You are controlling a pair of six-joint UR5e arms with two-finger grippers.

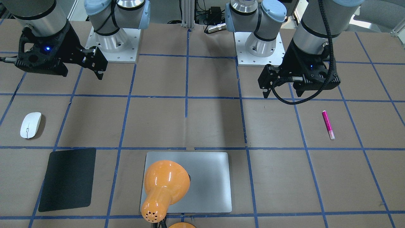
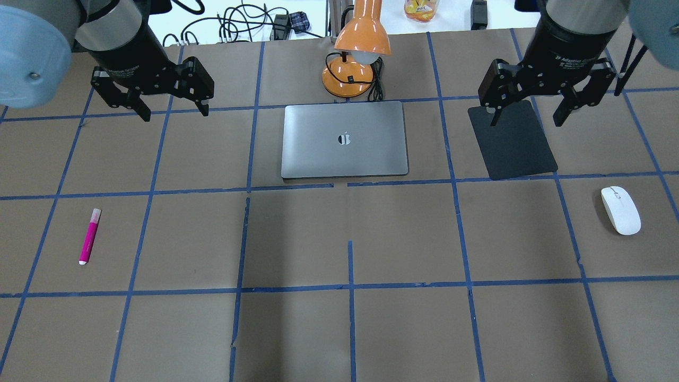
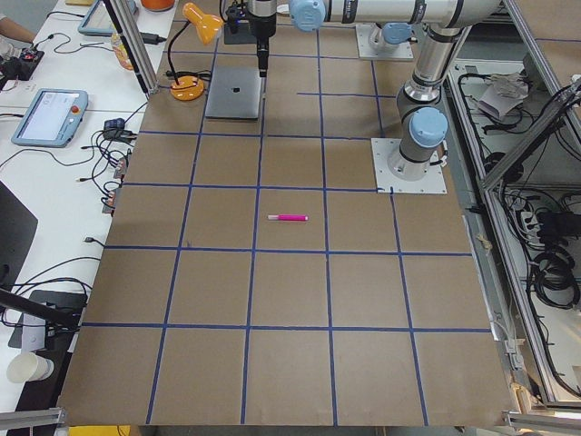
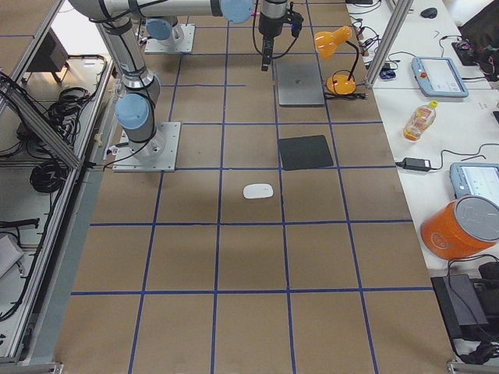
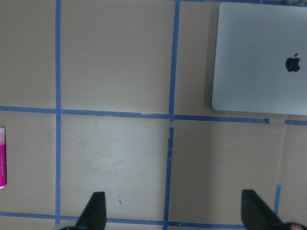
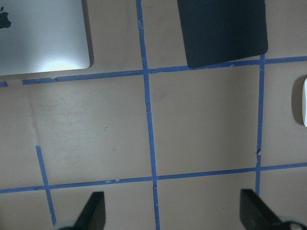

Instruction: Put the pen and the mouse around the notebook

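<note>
Left fingers [image 2: 135, 106]: spread wide, nothing held, hung above the counter [image 2: 403, 239].
Right fingers [image 2: 492, 101]: likewise spread and empty, with the black mat [image 2: 512, 140] seen just ahead of them.
Pen [image 2: 89, 236]: laid flat on the counter, well apart from the left fingers, off to their outer left.
Mouse [image 2: 620, 210]: rested on the counter, well off to the right fingers' outer right.
Notebook [image 2: 345, 139]: closed, lying between the two pairs of fingers.
Progress: nothing is judged done; both items remain to be grasped and set by the notebook.
</note>
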